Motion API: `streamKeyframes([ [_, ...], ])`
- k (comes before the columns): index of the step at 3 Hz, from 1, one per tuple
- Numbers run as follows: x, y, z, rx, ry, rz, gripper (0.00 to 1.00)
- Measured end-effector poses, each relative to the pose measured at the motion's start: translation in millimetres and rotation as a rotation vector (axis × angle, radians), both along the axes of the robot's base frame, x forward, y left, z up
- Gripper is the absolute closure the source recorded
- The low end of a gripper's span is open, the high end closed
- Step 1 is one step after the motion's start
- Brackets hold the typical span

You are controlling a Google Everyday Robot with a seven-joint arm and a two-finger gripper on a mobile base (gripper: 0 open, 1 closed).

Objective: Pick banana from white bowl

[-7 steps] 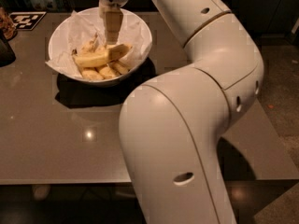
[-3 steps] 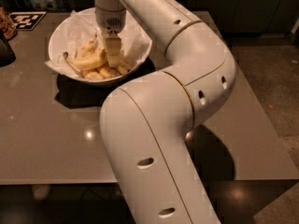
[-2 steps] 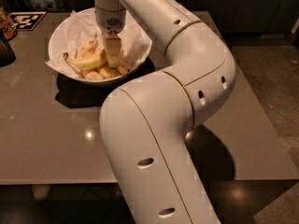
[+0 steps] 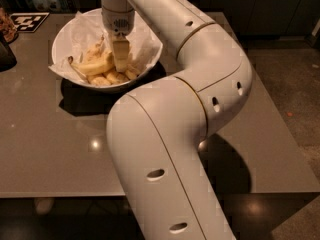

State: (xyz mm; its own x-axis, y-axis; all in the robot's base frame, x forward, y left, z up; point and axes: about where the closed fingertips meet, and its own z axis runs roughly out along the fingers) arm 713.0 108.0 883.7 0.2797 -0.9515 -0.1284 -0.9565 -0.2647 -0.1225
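Observation:
The white bowl (image 4: 150,59) stands at the far left of the grey table, lined with crumpled white paper. Several pale-yellow bananas lie in it. The longest banana (image 4: 92,67) lies across the bowl's middle with its dark stem tip to the left. My gripper (image 4: 120,60) points straight down into the bowl. Its tip is among the bananas, at the right end of the long banana. The gripper hides that end of the banana.
My large white arm (image 4: 200,84) arches over the table's right half and hides much of it. A dark object (image 4: 6,54) stands at the left edge, and a black-and-white marker tag (image 4: 29,20) lies behind it. The table's front edge (image 4: 60,194) is near.
Since the earliest frame the gripper has gone down into the bowl among the bananas and the arm has swung lower. Over the last second nothing has visibly moved.

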Motion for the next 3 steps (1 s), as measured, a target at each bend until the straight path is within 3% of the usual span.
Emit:
streamKeyframes([
  [2, 7, 6, -7, 0.019, -0.025, -0.002, 0.99],
  [3, 13, 11, -8, 0.033, -0.044, -0.004, 1.00],
])
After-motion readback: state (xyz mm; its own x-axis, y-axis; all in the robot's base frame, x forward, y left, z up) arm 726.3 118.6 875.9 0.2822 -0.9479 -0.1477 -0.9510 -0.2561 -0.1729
